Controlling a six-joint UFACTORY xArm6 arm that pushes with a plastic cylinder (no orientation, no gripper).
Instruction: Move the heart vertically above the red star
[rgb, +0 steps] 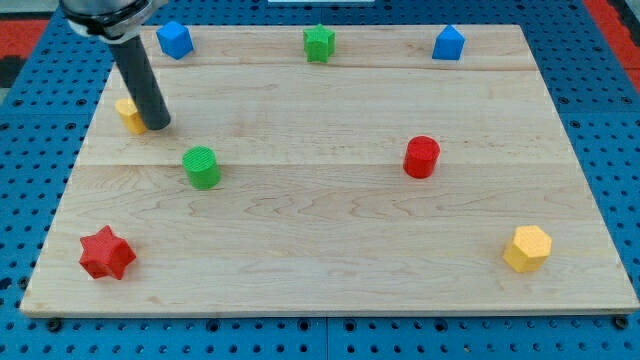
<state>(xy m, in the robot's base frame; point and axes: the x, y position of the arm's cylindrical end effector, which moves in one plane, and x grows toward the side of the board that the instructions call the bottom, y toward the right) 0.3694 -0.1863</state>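
The red star (106, 253) lies near the board's bottom left corner. A yellow block (128, 114), likely the heart, lies at the board's left side, well above the star; the rod hides most of it, so I cannot confirm its shape. My tip (157, 125) rests against the yellow block's right side. The dark rod comes down from the view's top left.
A green cylinder (202, 167) sits just below and right of my tip. A red cylinder (422, 157) is right of centre. A yellow hexagon (527, 248) is at bottom right. Along the top edge stand two blue blocks (174, 40) (448, 44) and a green block (319, 43).
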